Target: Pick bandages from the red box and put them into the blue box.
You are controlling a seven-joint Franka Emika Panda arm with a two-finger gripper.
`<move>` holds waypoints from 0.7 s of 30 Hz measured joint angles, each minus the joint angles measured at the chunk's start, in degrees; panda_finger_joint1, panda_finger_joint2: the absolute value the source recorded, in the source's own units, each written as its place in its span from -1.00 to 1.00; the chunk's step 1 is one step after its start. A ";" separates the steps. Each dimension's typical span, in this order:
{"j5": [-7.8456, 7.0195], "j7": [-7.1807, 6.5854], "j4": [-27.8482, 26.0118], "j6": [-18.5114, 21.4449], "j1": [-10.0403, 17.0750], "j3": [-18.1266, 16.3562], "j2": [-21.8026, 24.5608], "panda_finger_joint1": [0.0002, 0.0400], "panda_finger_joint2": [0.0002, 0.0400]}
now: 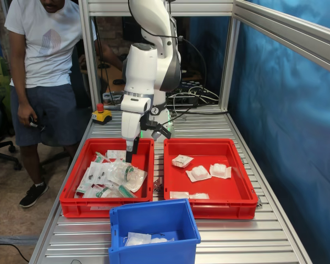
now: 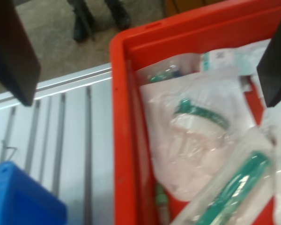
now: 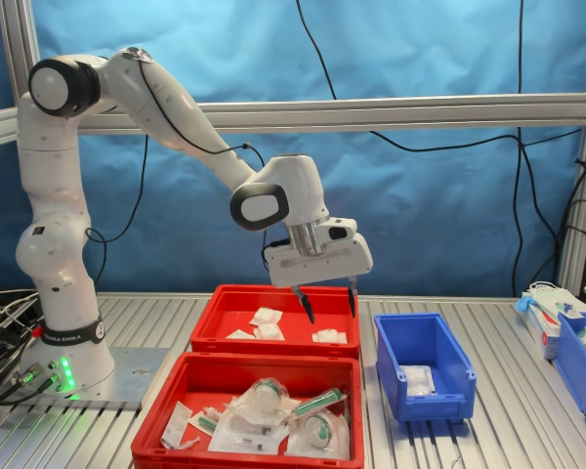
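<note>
**Desk:** What's the setting?

**Me:** Ribbed aluminium table [image 1: 236, 242] with blue backdrop panels; a person [image 1: 44, 66] in a white shirt stands beyond the first exterior view's left edge of it. I see two red trays side by side and the blue box [image 1: 154, 223] at the table's near edge in the first exterior view.

**Desk:** And the pincer?

**Me:** My gripper [image 3: 326, 301] hangs released, its two dark fingers [image 2: 14, 51] spread wide with nothing between them. In the second exterior view it sits above the trays, clear of their contents.

**Desk:** What's below it?

**Me:** In the wrist view, right under the pincer, the cluttered red tray [image 2: 124, 140] holds clear pouches [image 2: 192, 140] with green-capped parts. I can't tell any bandage among them.

**Desk:** Where are the bandages?

**Me:** The bandages [image 1: 201, 173] lie loose in the other red tray [image 1: 209, 151], beside the tray under the pincer; I count about five white squares. More white packets [image 1: 138, 238] already rest inside the blue box, well apart from the pincer.
</note>
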State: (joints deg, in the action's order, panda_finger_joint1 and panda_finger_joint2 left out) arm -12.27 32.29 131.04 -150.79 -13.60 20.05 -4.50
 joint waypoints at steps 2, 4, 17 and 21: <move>0.00 0.00 -0.40 3.13 0.58 -0.73 0.88 1.00 1.00; -0.01 0.00 -0.83 5.97 1.31 -1.66 1.68 1.00 1.00; -0.01 0.00 -2.48 13.68 5.67 -7.50 4.17 1.00 1.00; -0.01 0.00 -2.69 14.65 7.16 -9.69 5.28 1.00 1.00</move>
State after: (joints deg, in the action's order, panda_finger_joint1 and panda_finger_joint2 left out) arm -12.28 32.29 128.35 -136.14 -6.44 10.35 0.79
